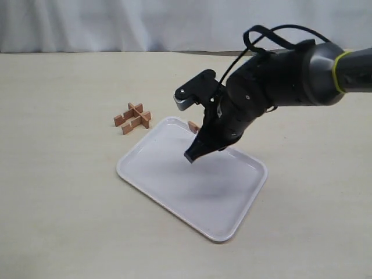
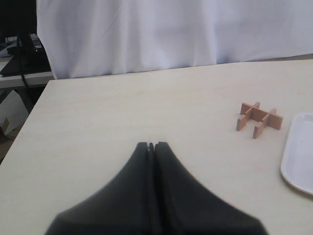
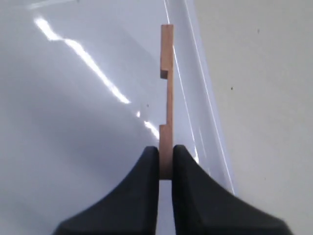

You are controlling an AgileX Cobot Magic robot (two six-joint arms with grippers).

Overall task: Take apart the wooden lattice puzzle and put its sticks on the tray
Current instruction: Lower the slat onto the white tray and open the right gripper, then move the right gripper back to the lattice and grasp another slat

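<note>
text: I read none | labels, brands: none I can make out on my arm (image 1: 290,75), the tray (image 1: 174,183) or the wooden lattice puzzle (image 1: 132,118) | numbers, signs: none

The pale beige bench (image 1: 58,192) carries two things. The white tray (image 1: 165,171) lies flat near the middle, turned at a slant. The wooden lattice puzzle (image 1: 132,117) rests near the tray's far left corner, not touching it.
</note>
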